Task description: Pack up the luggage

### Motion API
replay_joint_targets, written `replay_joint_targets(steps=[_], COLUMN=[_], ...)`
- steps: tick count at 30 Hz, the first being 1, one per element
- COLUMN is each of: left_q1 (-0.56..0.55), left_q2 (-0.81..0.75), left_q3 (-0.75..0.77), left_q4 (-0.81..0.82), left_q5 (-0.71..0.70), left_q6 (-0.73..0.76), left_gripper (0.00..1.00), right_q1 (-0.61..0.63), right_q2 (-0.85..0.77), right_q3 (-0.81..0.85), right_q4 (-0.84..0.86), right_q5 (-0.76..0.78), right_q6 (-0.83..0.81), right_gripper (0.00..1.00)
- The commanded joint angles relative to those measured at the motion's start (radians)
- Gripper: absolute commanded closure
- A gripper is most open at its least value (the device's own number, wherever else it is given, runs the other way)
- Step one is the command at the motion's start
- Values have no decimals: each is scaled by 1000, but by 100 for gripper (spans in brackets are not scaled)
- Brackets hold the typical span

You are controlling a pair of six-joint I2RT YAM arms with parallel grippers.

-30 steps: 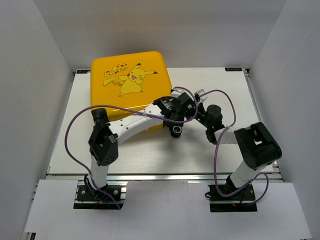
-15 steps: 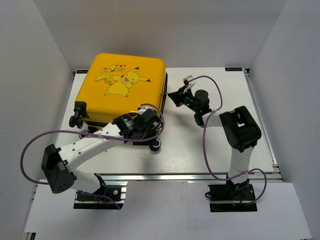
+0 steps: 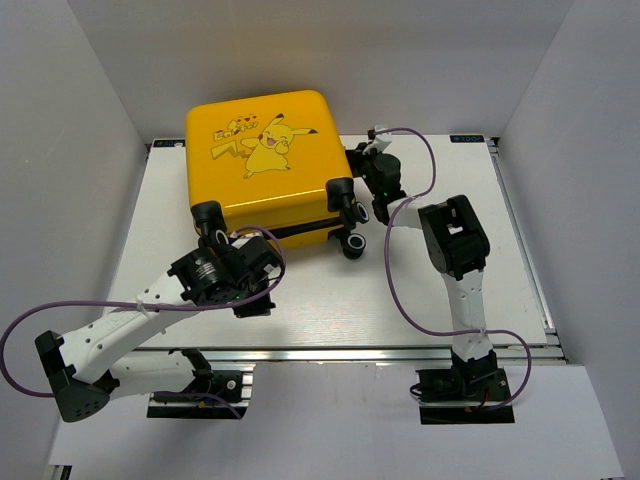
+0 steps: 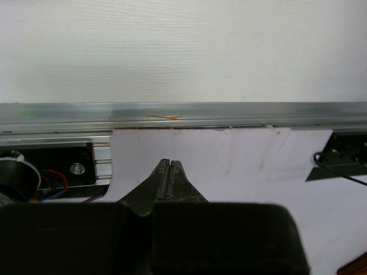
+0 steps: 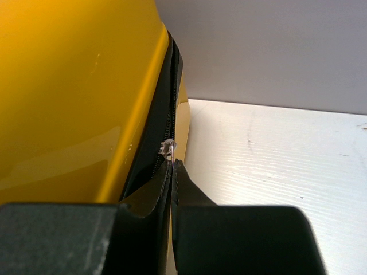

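Turned: luggage [image 3: 265,165], yellow, shells shut; right claw [image 5: 172,165] clamped on zip pull [image 5: 168,146]; left claw [image 4: 168,164] together.

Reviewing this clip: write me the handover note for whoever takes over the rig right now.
Left gripper: jaws shut, empty, pointing toward the near edge of the table, clear of the case.
Right gripper: jaws shut, apparently on the zipper pull, at the right side of the luggage.
The luggage lies flat at the back left of the table, Pikachu side up, shell closed.
Done: lid is down.
Left: finish the zip. How far it has run cannot be told from these views.
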Motion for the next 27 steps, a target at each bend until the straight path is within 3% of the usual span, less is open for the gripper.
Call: replay_joint_targets(steps=[1, 2, 3, 4, 5, 10, 13, 16, 17, 19, 23, 25, 27], left_q1=[17, 17, 17, 17, 17, 26, 46, 72, 83, 95, 106, 106, 87], left_q2=[13, 21, 39, 46, 50, 70, 92, 122, 153, 188, 323, 320, 279], left_q3=[-3, 6, 35, 48, 60, 121, 169, 207, 235, 253, 376, 349, 260], left_q4=[-19, -37, -44, -39, -9, 13, 46, 181, 235, 356, 361, 408, 429], left_q5=[-53, -89, -131, -183, -209, -393, -472, -481, -461, -365, -170, 63, 279], left_q6=[-60, -78, -124, -133, -139, -222, -196, -46, 68, 168, 424, 582, 649], left_gripper=[100, 97, 80, 34, 4, 2, 2, 2, 2, 2, 2, 2, 2], right_q1=[-80, -74, -69, -57, -52, -22, 9, 64, 88, 159, 265, 293, 299], right_q2=[-88, -140, -170, -194, -254, -472, -669, -780, -867, -985, -1093, -1081, -1066], right_q3=[-95, -186, -231, -276, -384, -727, -926, -1066, -1094, -1161, -1206, -1183, -1163], right_q4=[176, 223, 228, 238, 286, 400, 413, 352, 321, 231, 78, 2, -12], right_q5=[59, 26, -31, -47, -50, 45, 96, 142, 139, 130, 126, 113, 99], right_q6=[-90, -112, -135, -167, -179, -221, -221, -252, -243, -233, -181, -177, -186], right_gripper=[100, 100, 100, 100, 100, 100, 100, 100, 100, 100, 100, 100, 100])
